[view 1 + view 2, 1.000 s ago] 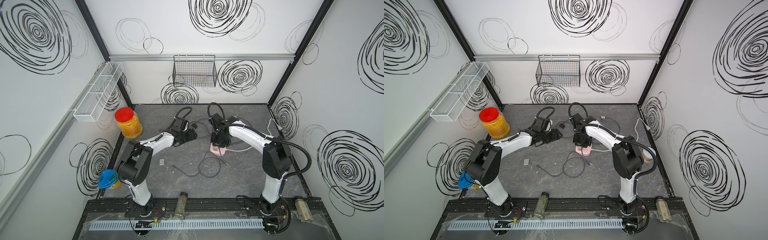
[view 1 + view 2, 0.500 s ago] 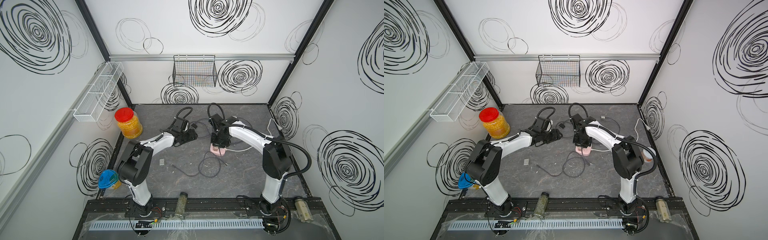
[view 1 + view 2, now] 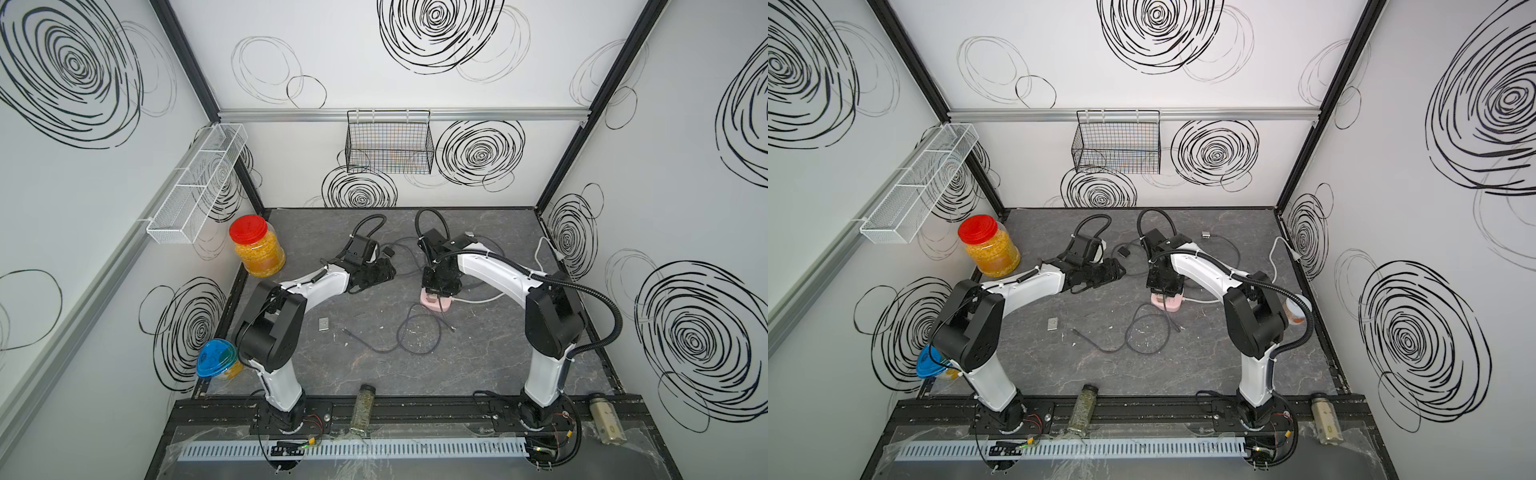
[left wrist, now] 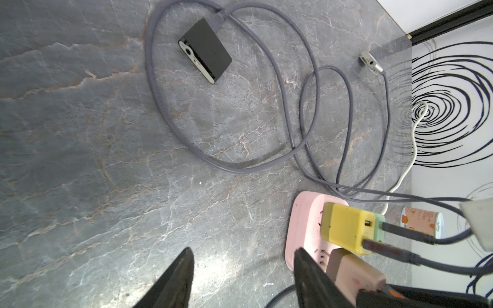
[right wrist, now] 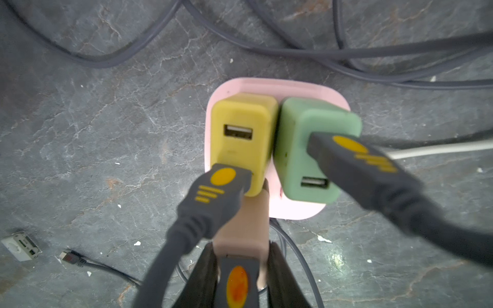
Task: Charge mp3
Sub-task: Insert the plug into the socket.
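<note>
My right gripper [image 5: 241, 248] is shut on a beige-pink charger [image 5: 248, 221] that has a grey USB plug in it, and holds it upright at the pink power strip [image 5: 293, 88]. A yellow charger [image 5: 240, 117] and a green charger [image 5: 314, 120] sit in the strip, each with a cable. The small grey mp3 player [image 3: 324, 323] lies flat on the table, and the loose cable end [image 3: 347, 331] lies just beside it. My left gripper [image 4: 244, 250] is open and holds nothing. It hovers left of the strip [image 4: 301, 221].
A black device [image 4: 205, 50] and a silver one [image 4: 370, 62] lie at the back with cables attached. A red-lidded jar [image 3: 255, 245] stands at the back left and a blue-lidded cup [image 3: 216, 357] at the left edge. Bottles [image 3: 363, 405] lie on the front rail.
</note>
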You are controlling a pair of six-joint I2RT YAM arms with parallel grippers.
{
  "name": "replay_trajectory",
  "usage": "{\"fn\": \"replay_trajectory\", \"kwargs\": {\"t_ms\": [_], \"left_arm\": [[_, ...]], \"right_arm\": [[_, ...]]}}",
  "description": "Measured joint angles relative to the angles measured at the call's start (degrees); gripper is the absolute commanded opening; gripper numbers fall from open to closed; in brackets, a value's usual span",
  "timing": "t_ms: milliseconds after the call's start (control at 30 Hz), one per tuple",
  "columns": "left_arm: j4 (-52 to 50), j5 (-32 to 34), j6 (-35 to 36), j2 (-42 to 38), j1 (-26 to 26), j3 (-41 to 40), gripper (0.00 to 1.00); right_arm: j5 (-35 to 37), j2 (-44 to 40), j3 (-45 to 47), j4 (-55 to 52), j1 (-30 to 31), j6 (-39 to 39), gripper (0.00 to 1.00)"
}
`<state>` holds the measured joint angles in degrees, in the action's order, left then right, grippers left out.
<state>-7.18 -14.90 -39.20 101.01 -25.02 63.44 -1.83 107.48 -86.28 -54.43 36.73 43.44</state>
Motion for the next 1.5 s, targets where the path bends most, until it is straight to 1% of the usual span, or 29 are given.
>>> {"fn": "replay_trajectory", "kwargs": {"t_ms": [600, 867, 1200, 1500], "left_arm": [[-0.9, 0.8, 0.0, 0.0, -0.3, 0.7, 0.63], [-1.7, 0.9, 0.0, 0.0, -0.6, 1.2, 0.63], [-2.1, 0.9, 0.0, 0.0, -1.0, 1.9, 0.63], [-2.4, 1.1, 0.0, 0.0, -1.1, 1.9, 0.63]], "right_arm": [[-1.3, -0.3, 1.0, 1.3, -0.6, -2.4, 0.0], [-0.7, 1.7, -1.6, -0.7, -0.6, -2.8, 0.0], [0.4, 0.5, 0.4, 1.2, 0.3, -2.8, 0.0], [2.2, 2.1, -1.8, -0.5, 1.8, -2.5, 0.0]]}}
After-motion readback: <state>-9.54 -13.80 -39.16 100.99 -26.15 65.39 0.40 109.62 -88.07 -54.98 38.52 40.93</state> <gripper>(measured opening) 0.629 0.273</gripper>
